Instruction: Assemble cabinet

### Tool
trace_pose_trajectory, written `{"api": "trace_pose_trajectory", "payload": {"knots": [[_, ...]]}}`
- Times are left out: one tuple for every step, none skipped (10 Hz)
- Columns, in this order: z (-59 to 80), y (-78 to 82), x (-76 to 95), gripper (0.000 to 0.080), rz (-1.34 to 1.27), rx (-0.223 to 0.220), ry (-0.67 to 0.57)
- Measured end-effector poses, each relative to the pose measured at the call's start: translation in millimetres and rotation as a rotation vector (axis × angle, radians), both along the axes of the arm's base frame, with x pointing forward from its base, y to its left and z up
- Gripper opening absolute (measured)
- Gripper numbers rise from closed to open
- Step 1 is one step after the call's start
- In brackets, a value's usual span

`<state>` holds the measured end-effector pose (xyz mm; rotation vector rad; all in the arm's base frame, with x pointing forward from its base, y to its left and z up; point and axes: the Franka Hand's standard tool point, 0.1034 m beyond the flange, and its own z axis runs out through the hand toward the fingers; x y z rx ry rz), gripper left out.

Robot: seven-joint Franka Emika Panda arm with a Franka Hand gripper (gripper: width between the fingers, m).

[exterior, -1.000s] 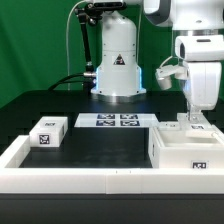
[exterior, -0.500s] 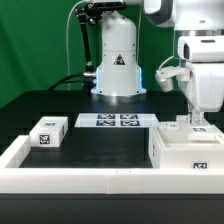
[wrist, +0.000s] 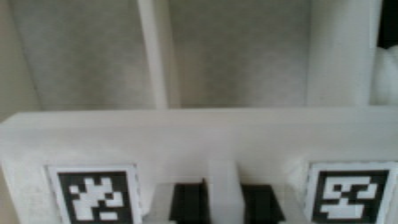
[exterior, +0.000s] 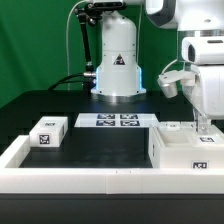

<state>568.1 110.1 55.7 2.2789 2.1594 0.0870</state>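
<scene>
Exterior view: the cabinet (exterior: pixel 186 152), toward the exterior view's right of the marker board (exterior: pixel 118 121), is being hovered over by the hand (exterior: pixel 203 123), its grip apparently closed on something thin, while a drawer block (exterior: pixel 48 132) on the board's opposite side is apparently being left unfitted.

This is a robotics lab, set up for recorded trials. The white base of a Franka arm (exterior: pixel 117 85), marked with a warning-triangle sticker (exterior: pixel 119 61), stands at the back of a black table (exterior: pixel 100 145), with a black cable (exterior: pixel 72 45) running up beside it. A plain green backdrop (exterior: pixel 35 40) closes off the scene behind. The marker board (exterior: pixel 116 121) with its four square tags lies flat on the table. A low white rail (exterior: pixel 70 182) fences the near edge. The same black-and-white tags sit on the cabinet (exterior: pixel 185 152) and on a small white block (exterior: pixel 48 132).
</scene>
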Motion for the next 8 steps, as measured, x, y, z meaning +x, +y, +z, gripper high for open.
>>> {"api": "trace_pose_trajectory", "payload": {"knots": [[0.1,0.1,8.8,0.0074,0.014,0.004,-0.007],[0.7,0.3,8.7,0.0074,0.016,0.002,-0.003],[0.7,0.0,9.0,0.0074,0.021,-0.001,0.004],[0.6,0.0,9.2,0.0074,0.023,-0.002,0.008],[0.6,0.4,9.1,0.0074,0.02,-0.002,0.008],[0.6,0.3,9.1,0.0074,0.02,-0.002,0.009],[0.6,0.3,9.1,0.0074,0.02,-0.002,0.009],[0.1,0.0,8.8,0.0074,0.019,-0.002,0.009]]}}
